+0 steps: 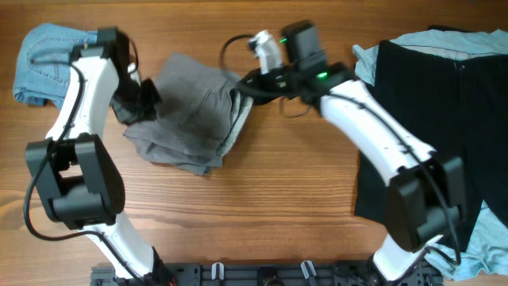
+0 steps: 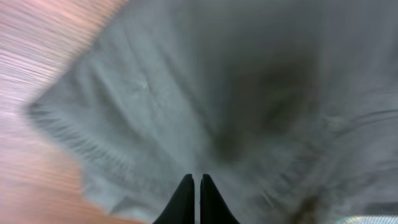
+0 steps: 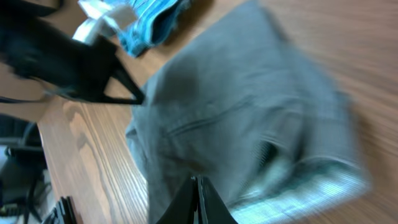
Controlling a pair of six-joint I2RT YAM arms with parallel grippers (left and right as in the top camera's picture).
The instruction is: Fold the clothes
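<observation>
Overhead view placing the plain grey cotton shorts (image 1: 190, 119) left of centre on the brown wooden table (image 1: 286, 199), lying rumpled and partly doubled over, one corner sticking out toward the near edge. Sitting between the two arms: left gripper (image 1: 145, 94) hovering over the left edge of the cloth, right gripper (image 1: 248, 82) hovering over the upper right edge beside bunching layers.

Left wrist view showing the black fingers (image 2: 185, 202) pressing together with only a hairline between them, pointing over creased grey fabric, a hemmed corner lying off to the left. Not managing to tell about cloth nipped between the tips. Right wrist view showing much the same: fingers (image 3: 186, 202) closing tip to tip above the shorts, with a pocket slit and the pale lined waistband just ahead, both blurring.

Judging the handling: being thin, soft and light, likely sagging and sliding on the smooth wood rather than holding a crease. Probably calling for a pinch on the thicker hem or waistband at two corners, not in the loose middle.

Lying well apart from the grippers: small light-blue denim shorts (image 1: 44, 59) at the far left behind the left arm, a large black garment (image 1: 432, 111) spreading at the right, and pale-blue cloth (image 1: 484, 238) peeking out beneath it.
</observation>
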